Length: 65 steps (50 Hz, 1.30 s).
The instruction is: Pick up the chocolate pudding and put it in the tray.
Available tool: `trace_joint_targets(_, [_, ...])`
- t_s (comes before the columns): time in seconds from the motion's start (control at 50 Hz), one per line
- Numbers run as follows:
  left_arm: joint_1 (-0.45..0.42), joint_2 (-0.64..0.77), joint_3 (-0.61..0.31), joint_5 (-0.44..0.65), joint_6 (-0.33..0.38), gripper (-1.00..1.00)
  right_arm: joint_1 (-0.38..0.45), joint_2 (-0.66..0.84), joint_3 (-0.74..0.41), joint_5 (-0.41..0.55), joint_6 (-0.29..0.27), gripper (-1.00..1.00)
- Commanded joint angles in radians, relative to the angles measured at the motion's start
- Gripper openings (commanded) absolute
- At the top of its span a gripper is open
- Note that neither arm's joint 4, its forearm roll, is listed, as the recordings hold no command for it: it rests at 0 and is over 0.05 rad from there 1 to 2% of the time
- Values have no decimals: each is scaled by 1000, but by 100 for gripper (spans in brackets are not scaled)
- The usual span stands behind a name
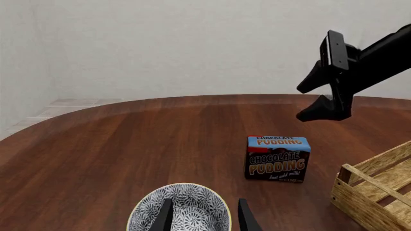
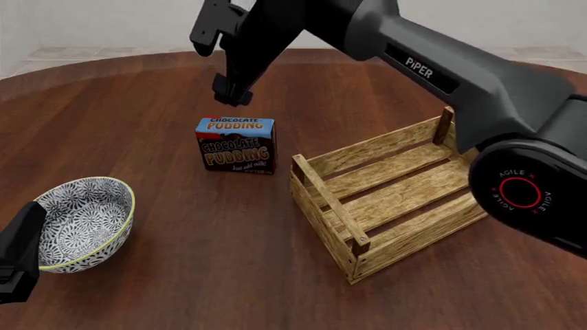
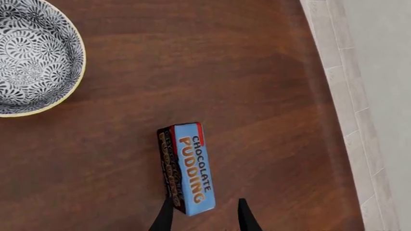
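The small brown-and-blue chocolate pudding box (image 2: pixel 236 145) stands ungrasped on the surface, left of the empty light wooden slatted tray (image 2: pixel 385 194), with the spread right claw (image 2: pixel 220 63) above it.

Dark wood table (image 2: pixel 137 137) w/ pudding box (image 2: pixel 236 146), slatted crate (image 2: pixel 390 196), patterned bowl (image 2: pixel 82 223); box upright, others apparently flat.

The front camera is looking forward and down from above the near table edge, taking in the chocolate pudding (image 2: pixel 236 146), the tray (image 2: pixel 385 192) and the bowl (image 2: pixel 81 221). The left wrist camera is sitting low, facing across the table (image 1: pixel 96 154) toward the wall. The right wrist camera is peering straight down from above. All three are sharing the pudding and bowl.
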Motion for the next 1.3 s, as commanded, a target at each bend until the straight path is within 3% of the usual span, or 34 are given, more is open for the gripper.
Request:
trace_joint_targets(0.02, [0,0,0,0,0,100,-1,13,-16,8,5,100])
trace_joint_targets(0.5, [0,0,0,0,0,100,15,54,-65,25,12,100])
trace_joint_targets(1.3, [0,0,0,0,0,100,19,60,4,-22,37,100])
